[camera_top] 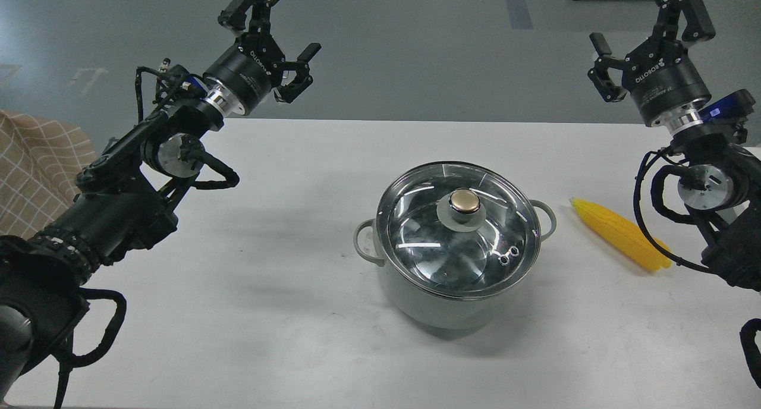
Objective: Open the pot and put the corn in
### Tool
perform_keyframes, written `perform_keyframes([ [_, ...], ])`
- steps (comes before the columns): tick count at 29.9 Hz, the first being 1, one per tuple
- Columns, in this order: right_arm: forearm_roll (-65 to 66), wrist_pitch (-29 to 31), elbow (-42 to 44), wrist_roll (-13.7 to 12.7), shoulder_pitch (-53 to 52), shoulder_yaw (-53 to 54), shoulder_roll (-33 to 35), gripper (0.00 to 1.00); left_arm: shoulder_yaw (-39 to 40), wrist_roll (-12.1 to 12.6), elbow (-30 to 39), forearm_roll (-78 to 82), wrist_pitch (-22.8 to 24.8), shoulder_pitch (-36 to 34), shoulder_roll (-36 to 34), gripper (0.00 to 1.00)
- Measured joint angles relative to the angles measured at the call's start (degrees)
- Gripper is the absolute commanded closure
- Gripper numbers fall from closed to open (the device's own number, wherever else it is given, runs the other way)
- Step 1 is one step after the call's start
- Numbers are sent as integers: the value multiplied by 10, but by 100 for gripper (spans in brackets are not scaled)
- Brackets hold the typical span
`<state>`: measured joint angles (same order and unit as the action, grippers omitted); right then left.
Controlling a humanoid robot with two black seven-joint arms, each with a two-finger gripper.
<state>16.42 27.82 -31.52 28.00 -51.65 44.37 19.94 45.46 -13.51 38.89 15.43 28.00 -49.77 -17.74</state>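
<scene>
The pale grey-green pot (440, 302) stands in the middle of the white table (285, 290), covered by its glass lid (428, 248) with a brass knob (464, 201). The yellow corn (621, 235) lies on the table to the right of the pot, its tip pointing at the pot's right handle. My left gripper (289, 24) is open and empty, raised beyond the table's far left edge. My right gripper (645, 19) is open and empty, raised at the far right, above and behind the corn.
A beige checked cloth (35, 171) lies off the table's left side. A black cable (645, 230) of my right arm hangs just over the corn's thick end. Grey floor lies beyond the table's far edge.
</scene>
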Motion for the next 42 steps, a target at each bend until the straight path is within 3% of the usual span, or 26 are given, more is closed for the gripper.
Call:
perform_keyframes([
  [30,11,2,56,0,-5,-44,-33,0,-4,-9,7,3,0,16,0,2],
  [34,11,2,53,0,-9,-44,-31,0,-6,-11,43,20,0,11,-16,2],
  [42,11,2,51,0,-11,-44,-30,0,3,-26,193,185,0,8,-93,2],
])
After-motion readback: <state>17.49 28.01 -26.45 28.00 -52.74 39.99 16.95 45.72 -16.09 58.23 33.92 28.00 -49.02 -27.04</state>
